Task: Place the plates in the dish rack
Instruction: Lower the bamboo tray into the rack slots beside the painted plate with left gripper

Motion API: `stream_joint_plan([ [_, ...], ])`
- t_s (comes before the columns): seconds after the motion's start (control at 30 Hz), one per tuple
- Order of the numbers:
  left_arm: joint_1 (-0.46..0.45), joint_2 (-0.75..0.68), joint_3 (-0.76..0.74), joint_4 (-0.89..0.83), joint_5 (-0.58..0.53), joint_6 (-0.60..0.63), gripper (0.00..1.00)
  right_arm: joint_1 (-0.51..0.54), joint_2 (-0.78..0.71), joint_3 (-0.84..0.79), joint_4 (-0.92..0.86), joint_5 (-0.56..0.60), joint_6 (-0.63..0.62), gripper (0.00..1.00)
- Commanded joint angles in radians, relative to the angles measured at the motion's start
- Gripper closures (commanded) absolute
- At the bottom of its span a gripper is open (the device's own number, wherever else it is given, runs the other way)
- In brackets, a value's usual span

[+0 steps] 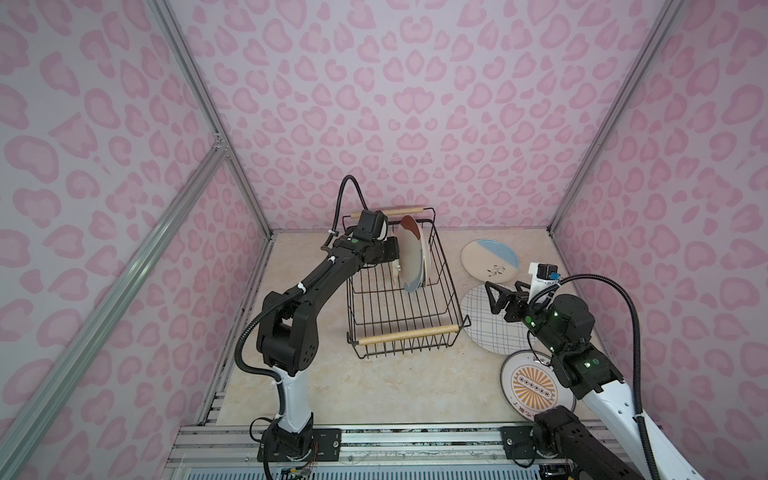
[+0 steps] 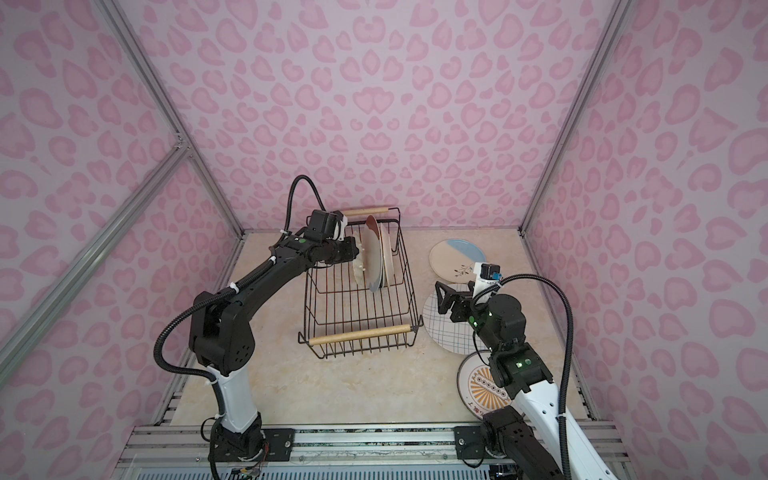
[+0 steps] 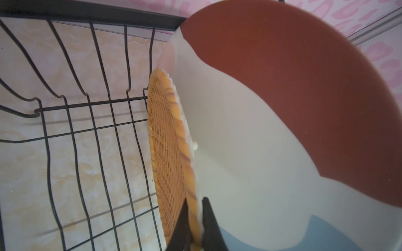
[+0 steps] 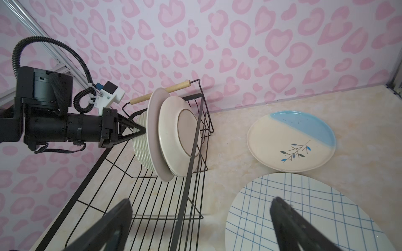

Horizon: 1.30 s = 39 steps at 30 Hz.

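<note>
Rim of orange woven-look round plate (image 3: 165, 141) sits pinched in left gripper (image 3: 195, 201), upright beside red-cream-blue plate (image 3: 261, 141) inside black wire rack (image 3: 87, 105).

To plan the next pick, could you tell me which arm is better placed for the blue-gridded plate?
Right. The right hand hangs open over the blue-gridded plate; the left hand is shut on the orange woven-look plate in the dish rack.

The left arm (image 1: 316, 282) reaches forward, wrist tilted down, the left claw (image 3: 194, 202) pinched shut on the rim of the orange woven plate (image 3: 165, 139). The right arm (image 1: 598, 386) bends low, the right claw (image 1: 503, 286) spread wide and empty.
</note>
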Motion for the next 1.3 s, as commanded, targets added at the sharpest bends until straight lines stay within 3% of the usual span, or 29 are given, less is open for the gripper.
stream_joint_plan([
  [0.0,0.000,0.011,0.000,0.044,-0.011,-0.009,0.97,0.000,-0.002,-0.006,0.025,-0.011,-0.002,0.02],
  [0.57,-0.002,0.056,-0.027,0.040,-0.030,-0.065,0.97,-0.002,0.003,-0.012,0.033,-0.020,0.000,0.02],
  [0.97,-0.019,0.028,-0.037,0.042,-0.026,-0.088,0.68,-0.003,0.000,-0.013,0.032,-0.021,0.001,0.02],
  [1.27,-0.029,0.021,-0.019,0.032,-0.019,-0.092,0.65,-0.002,-0.003,-0.012,0.032,-0.023,0.003,0.02],
])
